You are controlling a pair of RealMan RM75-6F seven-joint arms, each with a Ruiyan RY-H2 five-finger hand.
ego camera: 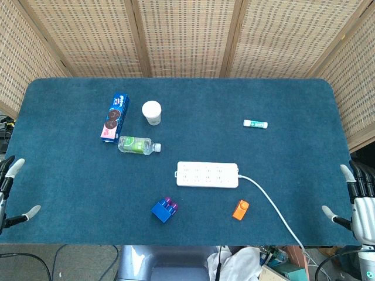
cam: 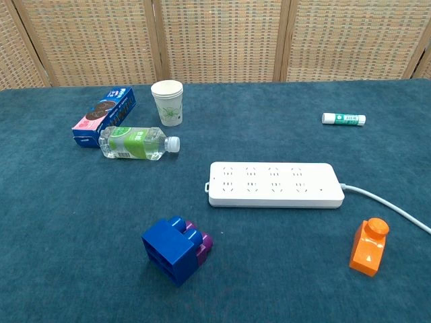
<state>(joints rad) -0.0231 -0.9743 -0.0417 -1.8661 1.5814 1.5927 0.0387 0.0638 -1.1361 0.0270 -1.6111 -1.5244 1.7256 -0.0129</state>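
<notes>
Your table (ego camera: 70, 193) under dark teal cloth, woven rattan screens (ego camera: 187, 35) along its far edge, even light throughout

From my seat I see only the edges of the machine in the head view: my left hand (ego camera: 10, 190) shows slim black fingers with pale grey rounded tips, and my right hand (ego camera: 357, 202) has a silvery-grey metal palm plate, dark segmented fingers capped in the same pale grey, and a grey wrist housing with a small teal ring mark
</notes>
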